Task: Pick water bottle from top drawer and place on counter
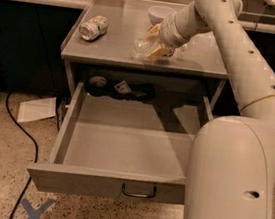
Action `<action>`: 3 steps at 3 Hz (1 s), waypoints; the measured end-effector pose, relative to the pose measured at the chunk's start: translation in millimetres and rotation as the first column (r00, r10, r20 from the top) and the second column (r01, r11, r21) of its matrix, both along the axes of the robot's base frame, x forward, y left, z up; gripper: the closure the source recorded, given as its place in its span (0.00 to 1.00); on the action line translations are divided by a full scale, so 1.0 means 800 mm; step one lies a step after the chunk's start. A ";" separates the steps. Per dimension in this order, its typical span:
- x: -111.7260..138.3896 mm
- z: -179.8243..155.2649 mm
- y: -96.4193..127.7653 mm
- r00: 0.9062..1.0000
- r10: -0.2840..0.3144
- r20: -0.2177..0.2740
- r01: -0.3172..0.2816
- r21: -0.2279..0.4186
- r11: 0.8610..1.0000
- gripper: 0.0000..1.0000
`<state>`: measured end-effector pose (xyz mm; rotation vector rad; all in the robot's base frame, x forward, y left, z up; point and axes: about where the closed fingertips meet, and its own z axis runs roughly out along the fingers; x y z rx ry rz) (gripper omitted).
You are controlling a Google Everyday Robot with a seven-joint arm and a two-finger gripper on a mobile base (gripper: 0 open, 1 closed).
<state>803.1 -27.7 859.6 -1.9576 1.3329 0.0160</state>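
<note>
- The water bottle [139, 50] is out of the drawer and low over the middle of the bench [109, 52], at or just above the metal; whether it already rests there I cannot tell.
- Its long axis looks more laid over than upright, running roughly across the bench from left to right. The crinkled clear body sticks out on the left of the grip. Which end carries the cap is hidden.
- The claw [158, 42] appears to be pinching the bottle around its middle, one yellowish finger [152, 33] on either side.
- Risk: let go in this tilt, a round, light bottle would likely roll. The front edge of the bench is near, and the open top drawer [117, 146] lies right below it, so it could drop back in.
- Risk: thin plastic gives under a squeeze, so the bottle could slip or spring sideways on release.
- Risk: a white bowl [159, 13] stands just behind the claw, and a careless lift or swing of the wrist could knock it.
- The crushed can [94, 27] lies well apart to the left and looks out of harm's way.
</note>
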 end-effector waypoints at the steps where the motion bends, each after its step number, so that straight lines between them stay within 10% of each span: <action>1: -0.002 -0.022 0.006 0.999 0.007 -0.047 -0.007 0.010 1.000 1.00; 3: -0.002 -0.022 0.006 0.999 0.008 -0.048 -0.007 0.010 1.000 0.58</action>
